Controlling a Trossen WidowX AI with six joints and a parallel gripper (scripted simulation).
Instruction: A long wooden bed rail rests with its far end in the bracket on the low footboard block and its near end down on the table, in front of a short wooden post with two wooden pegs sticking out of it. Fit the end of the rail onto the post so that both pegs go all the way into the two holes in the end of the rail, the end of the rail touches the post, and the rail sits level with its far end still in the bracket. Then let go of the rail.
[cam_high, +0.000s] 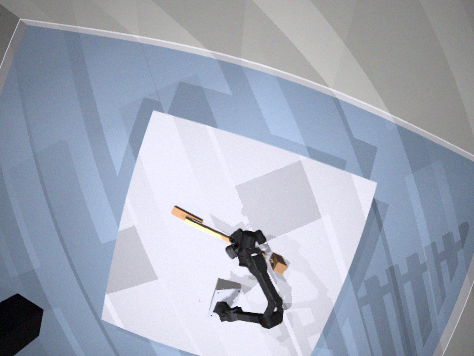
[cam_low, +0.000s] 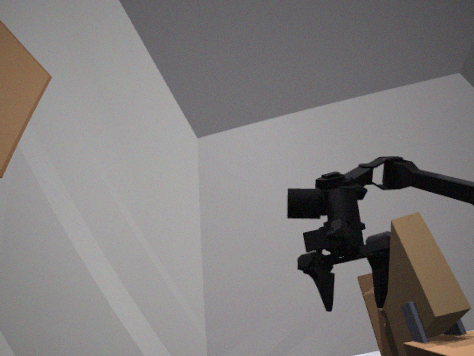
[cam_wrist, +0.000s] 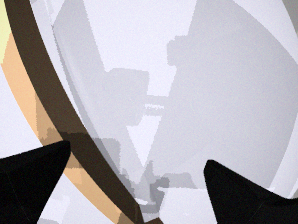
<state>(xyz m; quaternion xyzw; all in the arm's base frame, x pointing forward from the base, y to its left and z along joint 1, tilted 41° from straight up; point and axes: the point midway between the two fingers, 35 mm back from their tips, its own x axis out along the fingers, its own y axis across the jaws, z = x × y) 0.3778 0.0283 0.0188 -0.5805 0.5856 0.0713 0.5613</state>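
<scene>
I see 1 rail (cam_high: 206, 227) lying across the table (cam_high: 320, 280), 1 post (cam_high: 278, 262) at its right end. My claw (cam_wrist: 136, 196) hangs spread wide above the rail, pinching nothing.

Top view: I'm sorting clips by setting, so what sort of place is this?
Probably a bare test bench for furniture fitting: a white table on a blue floor, one black robot arm, its claw open over a wooden rail.
</scene>
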